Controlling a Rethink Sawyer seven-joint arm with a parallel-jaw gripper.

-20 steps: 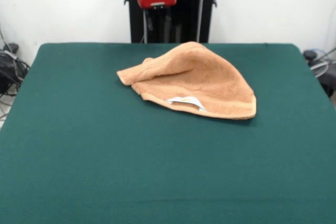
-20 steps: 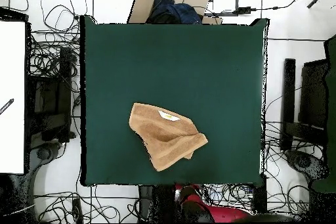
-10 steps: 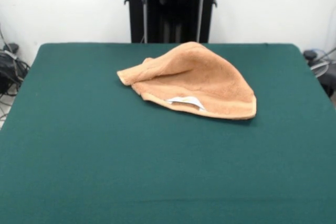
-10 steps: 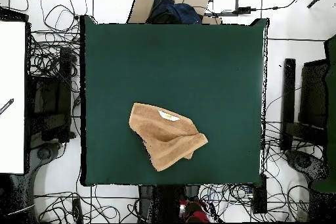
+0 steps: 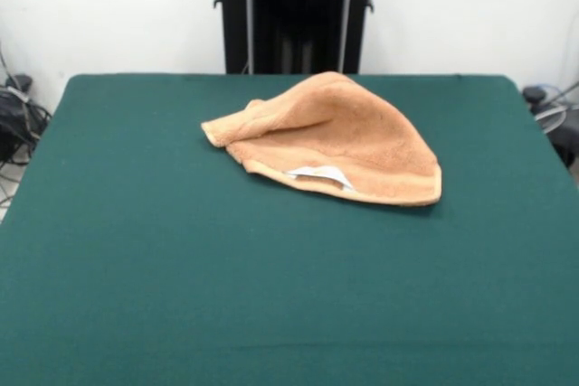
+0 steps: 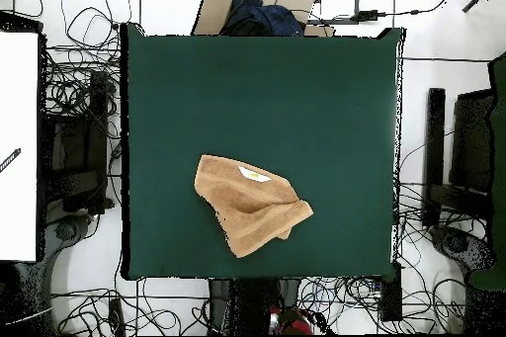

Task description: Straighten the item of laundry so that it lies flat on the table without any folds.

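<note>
The orange-tan towel (image 5: 335,137) lies crumpled and folded over itself on the green table (image 5: 181,268), a little toward the robot's side of the middle. One part is humped up and a corner sticks out to the left. Its white label (image 5: 318,173) shows at the near edge. In the overhead view the towel (image 6: 247,205) lies low and left of the table's (image 6: 296,86) middle, with the label (image 6: 254,174) on its upper edge. The gripper hardly shows in the front view and is just below the table in the overhead view. Only a small red part of the arm (image 6: 292,321) shows below the table.
The black pedestal (image 5: 294,11) stands behind the table's far edge. Cables (image 5: 14,115) lie on the floor at the left. In the overhead view a cardboard box (image 6: 259,2) sits past the table's top edge and a white board (image 6: 18,145) at the left.
The red arm head has risen out of the front view's top edge and drawn back toward the bottom edge in the overhead view. The towel has not moved.
</note>
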